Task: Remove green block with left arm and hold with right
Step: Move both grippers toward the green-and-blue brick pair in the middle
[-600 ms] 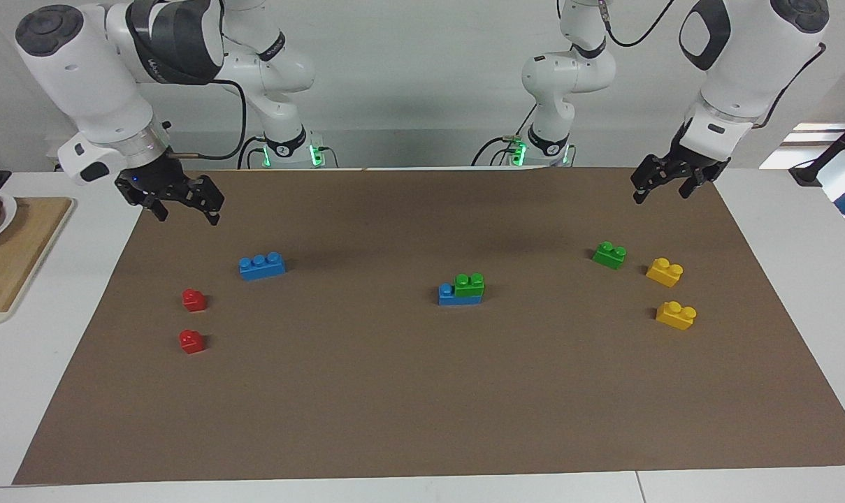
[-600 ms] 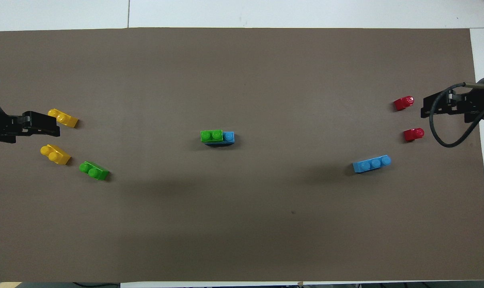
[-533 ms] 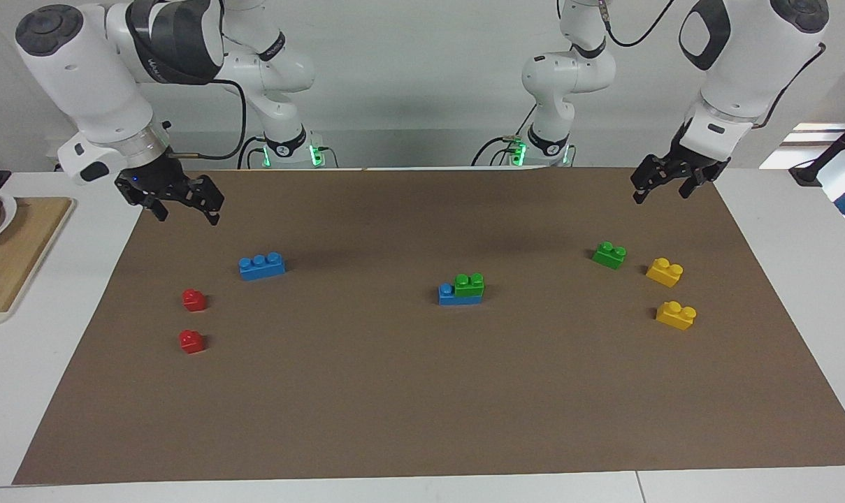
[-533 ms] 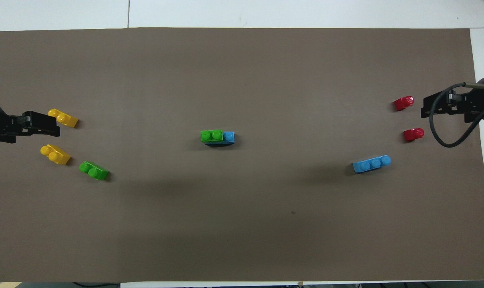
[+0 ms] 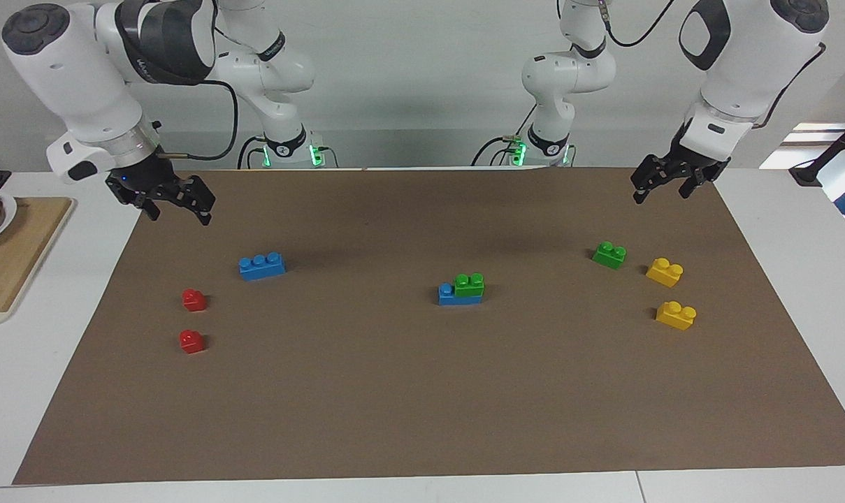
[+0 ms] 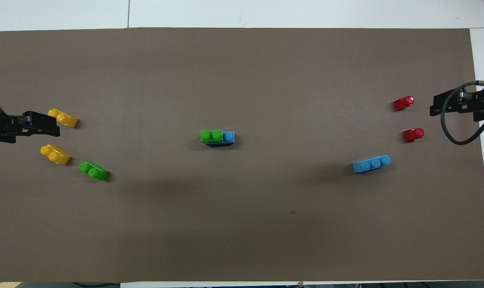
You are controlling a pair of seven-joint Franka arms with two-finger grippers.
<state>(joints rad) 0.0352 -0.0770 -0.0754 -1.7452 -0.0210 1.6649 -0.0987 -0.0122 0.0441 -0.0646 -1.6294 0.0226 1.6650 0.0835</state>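
Note:
A green block [image 5: 470,284] is stacked on a blue brick [image 5: 449,296] in the middle of the brown mat; it also shows in the overhead view [image 6: 211,136]. A second green block [image 5: 609,255] lies loose toward the left arm's end, also in the overhead view [image 6: 94,171]. My left gripper [image 5: 662,193] hangs open and empty in the air over the mat's edge at that end, apart from the bricks. My right gripper [image 5: 178,212] hangs open and empty over the mat's edge at the right arm's end.
Two yellow bricks [image 5: 665,272] [image 5: 676,315] lie beside the loose green block. A blue three-stud brick [image 5: 262,266] and two red blocks [image 5: 194,300] [image 5: 191,341] lie toward the right arm's end. A wooden board [image 5: 10,258] sits off the mat there.
My right gripper has moved a little outward toward the right arm's end of the table. The left gripper and all bricks have not moved.

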